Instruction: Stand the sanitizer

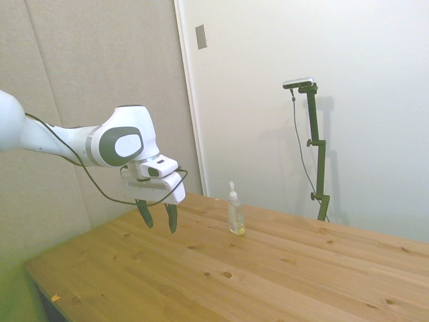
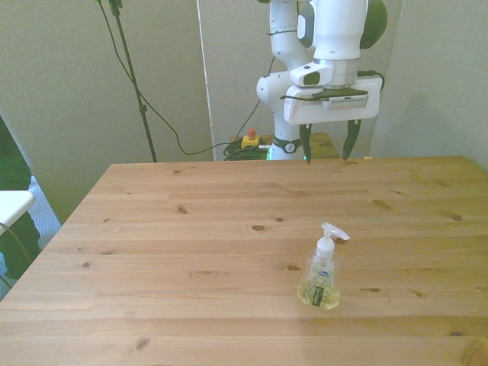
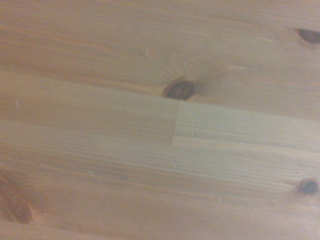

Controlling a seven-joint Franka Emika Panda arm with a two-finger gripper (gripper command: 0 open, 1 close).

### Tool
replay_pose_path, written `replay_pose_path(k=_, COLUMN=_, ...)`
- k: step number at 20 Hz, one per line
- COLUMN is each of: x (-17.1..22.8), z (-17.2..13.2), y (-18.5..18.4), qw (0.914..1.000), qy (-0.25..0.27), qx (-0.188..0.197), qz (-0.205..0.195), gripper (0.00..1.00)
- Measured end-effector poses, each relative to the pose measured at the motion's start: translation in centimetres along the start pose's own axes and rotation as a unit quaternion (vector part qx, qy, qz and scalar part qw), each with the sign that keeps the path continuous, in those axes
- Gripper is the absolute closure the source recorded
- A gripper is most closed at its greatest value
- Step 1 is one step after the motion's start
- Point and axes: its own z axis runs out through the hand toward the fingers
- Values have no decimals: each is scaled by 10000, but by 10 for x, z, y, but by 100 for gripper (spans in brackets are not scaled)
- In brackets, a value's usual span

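- Sanitizer in the side view stands upright on its base on the table, pump top up, so by my reading the standing itself looks done; what seems left is for the arm to stay clear of it.
- Side view, taking the sanitizer as landmark: the gripper hangs above the wood, well apart from the bottle, on the side nearer the arm. Its two dark fingers are spread with only air between them, holding nothing.
- Front view: the sanitizer stands on the near part of the table, its white nozzle pointing toward the front view's right, yellowish liquid low in the clear body and a dark label on its face.
- Front view, from the sanitizer: the gripper is far behind it, up over the table's far edge, roughly in line with the bottle and not touching it. The fingers hang down, apart and empty.
- Wrist view: only the table shows, bare blurred planks with a dark knot. The sanitizer is not in this patch, which fits a gripper well away from it.
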Motion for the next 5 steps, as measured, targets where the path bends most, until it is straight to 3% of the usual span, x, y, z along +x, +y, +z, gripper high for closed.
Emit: replay_pose_path(k=5, x=-23, z=3, y=22, qw=9999, qy=-20, qx=85, qz=81, gripper=0)
